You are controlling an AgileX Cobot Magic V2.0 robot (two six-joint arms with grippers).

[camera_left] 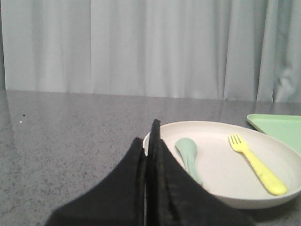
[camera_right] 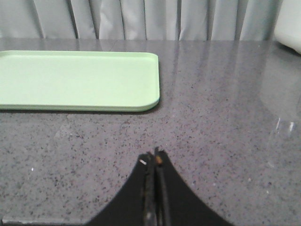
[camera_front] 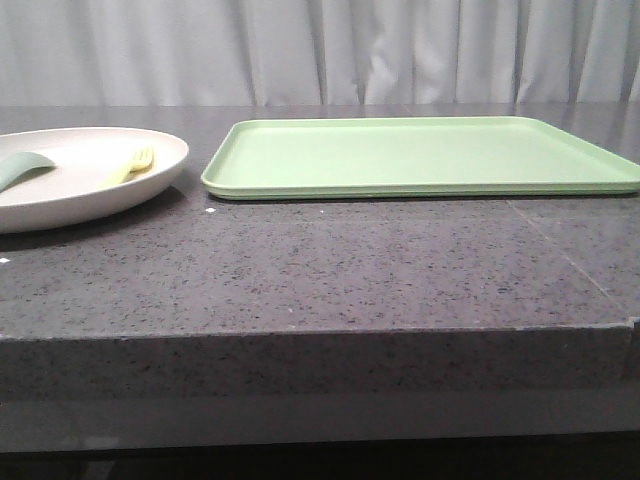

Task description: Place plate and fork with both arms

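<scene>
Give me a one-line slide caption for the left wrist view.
Closed left gripper poised before the cream plate holding a yellow fork and green spoon.
</scene>
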